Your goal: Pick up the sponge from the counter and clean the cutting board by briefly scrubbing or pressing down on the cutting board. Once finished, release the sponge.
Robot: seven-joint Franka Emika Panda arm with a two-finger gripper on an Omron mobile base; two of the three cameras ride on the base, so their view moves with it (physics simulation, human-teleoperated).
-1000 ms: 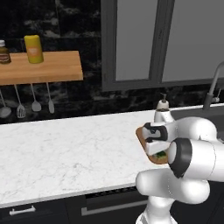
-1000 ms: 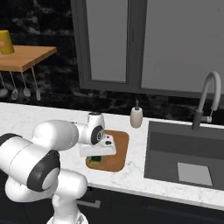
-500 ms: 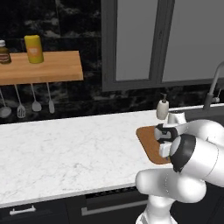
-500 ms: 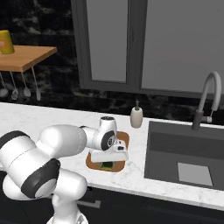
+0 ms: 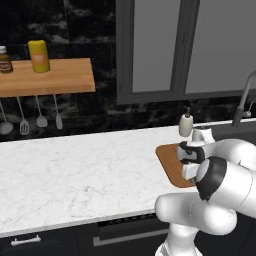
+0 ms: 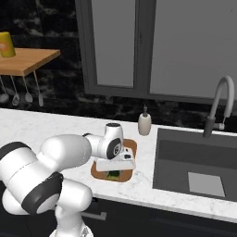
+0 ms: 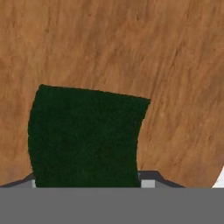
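Sponge [image 7: 85,138] sat pinched between gripper [image 7: 89,183] fingers on cutting board [image 7: 131,48]; probably soft, light, best squeezed by sides.

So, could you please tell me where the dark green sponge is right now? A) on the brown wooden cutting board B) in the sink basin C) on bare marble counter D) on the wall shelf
A: the dark green sponge lies over the brown wooden cutting board, under the gripper.

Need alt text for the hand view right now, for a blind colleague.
A dark green rectangular sponge lies between the gripper fingertips, directly over a brown wooden cutting board. A sliver of white counter shows at the lower right.
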